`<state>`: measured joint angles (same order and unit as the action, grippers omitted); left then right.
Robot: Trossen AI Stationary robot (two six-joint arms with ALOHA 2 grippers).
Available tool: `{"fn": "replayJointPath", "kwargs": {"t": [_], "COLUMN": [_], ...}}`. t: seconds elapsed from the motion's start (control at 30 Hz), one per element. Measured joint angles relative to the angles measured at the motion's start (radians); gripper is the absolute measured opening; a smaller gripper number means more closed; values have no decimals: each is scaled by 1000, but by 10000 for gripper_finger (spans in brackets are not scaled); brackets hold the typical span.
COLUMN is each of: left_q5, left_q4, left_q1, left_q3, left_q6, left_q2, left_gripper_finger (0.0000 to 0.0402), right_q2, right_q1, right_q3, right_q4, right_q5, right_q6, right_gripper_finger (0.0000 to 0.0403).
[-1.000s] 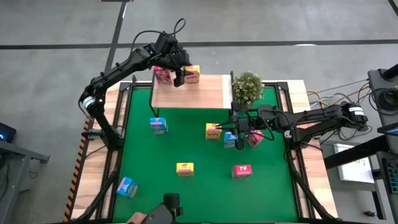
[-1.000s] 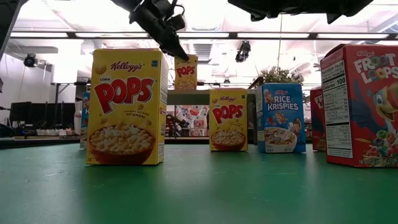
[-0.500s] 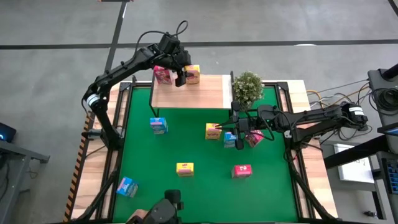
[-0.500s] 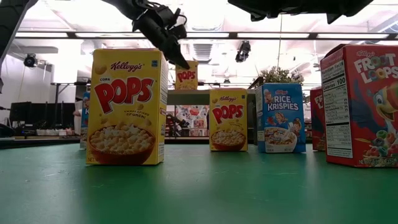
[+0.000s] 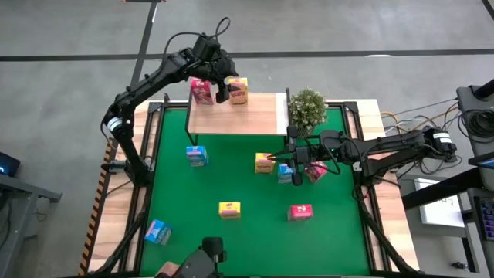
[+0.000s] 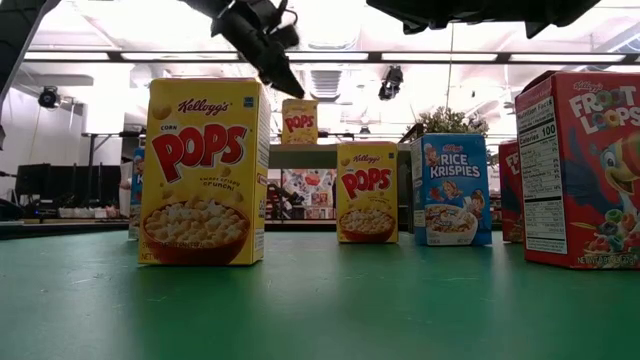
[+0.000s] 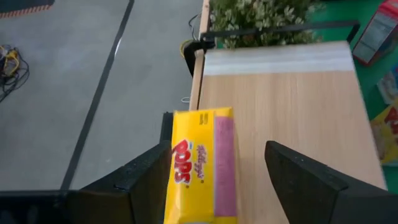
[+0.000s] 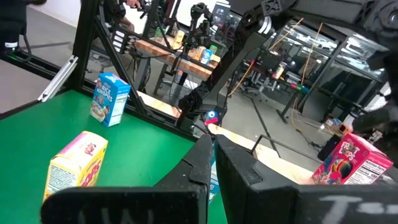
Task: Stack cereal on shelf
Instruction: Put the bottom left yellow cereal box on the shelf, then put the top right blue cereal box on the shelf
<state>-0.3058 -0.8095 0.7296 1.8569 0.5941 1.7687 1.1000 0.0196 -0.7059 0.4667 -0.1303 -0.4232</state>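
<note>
The shelf (image 5: pixel 238 114) stands at the far edge of the green table (image 5: pixel 255 232), bearing a pink box (image 5: pixel 202 92) and a yellow box (image 5: pixel 238 90) at its far left end. The left claw (image 5: pixel 221 86) hangs spread wide astride the yellow box, which in the left wrist view lies between the fingers (image 7: pixel 140 180), apparently untouched. Cereal boxes stand nearer the right claw (image 5: pixel 299 164), pinched shut and empty at mid-table beside a blue box (image 5: pixel 285 173).

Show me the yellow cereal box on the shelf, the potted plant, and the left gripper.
yellow cereal box (image 7: pixel 200 167), left wrist view, its top face.
potted plant (image 5: pixel 307 106), high view, its foliage.
left gripper (image 7: pixel 216 171), left wrist view, midway between fingertips.
</note>
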Motion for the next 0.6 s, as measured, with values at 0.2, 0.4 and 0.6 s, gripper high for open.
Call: {"fn": "replayJointPath", "kwargs": {"t": [0.2,0.4,0.6], "left_q5": [0,-1,-23], "left_q4": [-148,-262,-280], "left_q1": [-8,-57,-178], "left_q3": [123,204,121], "left_q6": [-17,-96,-163], "left_q2": [0,-7,-69], "left_gripper_finger": [240,240,240], "right_q2": [0,0,0], "right_q1": [0,0,0], "right_q3": [0,0,0], "right_q4": [0,0,0], "right_q5": [0,0,0], "right_q6": [-5,-5,3], "right_gripper_finger": [13,13,13]}}
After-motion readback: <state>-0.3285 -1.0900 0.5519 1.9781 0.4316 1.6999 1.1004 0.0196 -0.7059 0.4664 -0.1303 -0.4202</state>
